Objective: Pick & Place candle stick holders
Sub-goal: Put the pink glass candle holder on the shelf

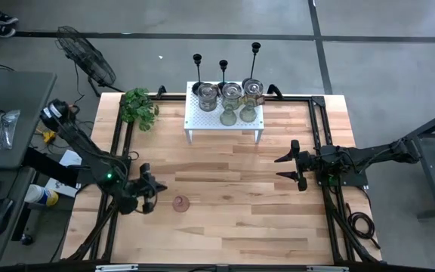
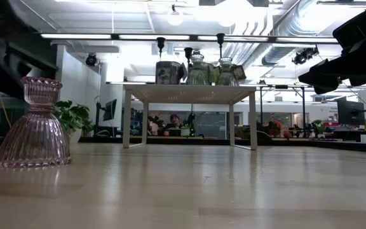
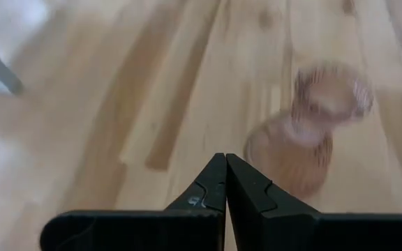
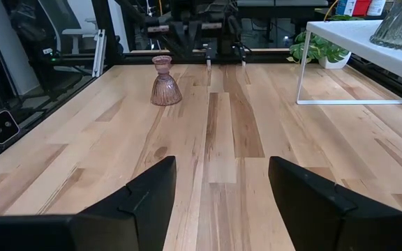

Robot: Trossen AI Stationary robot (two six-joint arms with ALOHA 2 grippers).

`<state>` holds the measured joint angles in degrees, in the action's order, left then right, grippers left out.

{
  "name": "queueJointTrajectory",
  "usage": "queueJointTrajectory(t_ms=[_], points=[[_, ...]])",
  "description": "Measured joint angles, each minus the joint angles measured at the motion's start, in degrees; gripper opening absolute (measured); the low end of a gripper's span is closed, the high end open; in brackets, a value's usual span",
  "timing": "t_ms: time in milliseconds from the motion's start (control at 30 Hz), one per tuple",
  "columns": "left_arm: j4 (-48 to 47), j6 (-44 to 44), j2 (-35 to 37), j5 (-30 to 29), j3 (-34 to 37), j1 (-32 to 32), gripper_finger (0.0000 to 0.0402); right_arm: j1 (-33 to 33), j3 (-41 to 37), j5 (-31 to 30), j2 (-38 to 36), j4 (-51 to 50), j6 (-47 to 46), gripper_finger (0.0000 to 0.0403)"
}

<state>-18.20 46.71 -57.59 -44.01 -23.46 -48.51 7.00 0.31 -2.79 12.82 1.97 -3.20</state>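
Nearest the front edge of the table, the pink glass holder stands upright on its flared base, alone on the bare wood and apart from everything else, which suggests it is the piece currently being dealt with (whether it is meant to go to the shelf or has come from it cannot be told). Just beside it, toward the left edge, the left gripper moves above the table with its fingers pressed tight together and nothing between them; in its own wrist view the closed tips point past the holder, which stands close ahead and slightly to one side, not touched. Across the table and well apart, the right gripper hovers above the wood with its fingers spread and empty, aimed across at the pink holder, probably so that it can reach either the holder or the shelf. Farther back, the white perforated shelf carries the other squat glass holders clustered on its top, and the three tall black candlesticks stand in a row at its rear edge. A small green plant sits off the shelf's left end.
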Motion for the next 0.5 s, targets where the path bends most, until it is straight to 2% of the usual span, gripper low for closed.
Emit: queueJointTrajectory(t_ms=[100, 333, 500], points=[[0.01, 3.52, -1.12, 1.58, 1.50, -2.03, 0.0000, -0.01, 0.00, 0.00, -0.01, -0.01, 0.00, 0.0221], [2.17, 2.61, -3.68, 5.20, 1.81, -4.87, 0.0003, -0.02, 0.01, 0.00, -0.01, -0.01, 0.00, 0.0221], [2.72, 2.63, -5.52, 5.55, 1.81, -5.99, 0.0048, 0.00, -0.01, 0.00, -0.02, 0.00, 0.00, 0.0221]])
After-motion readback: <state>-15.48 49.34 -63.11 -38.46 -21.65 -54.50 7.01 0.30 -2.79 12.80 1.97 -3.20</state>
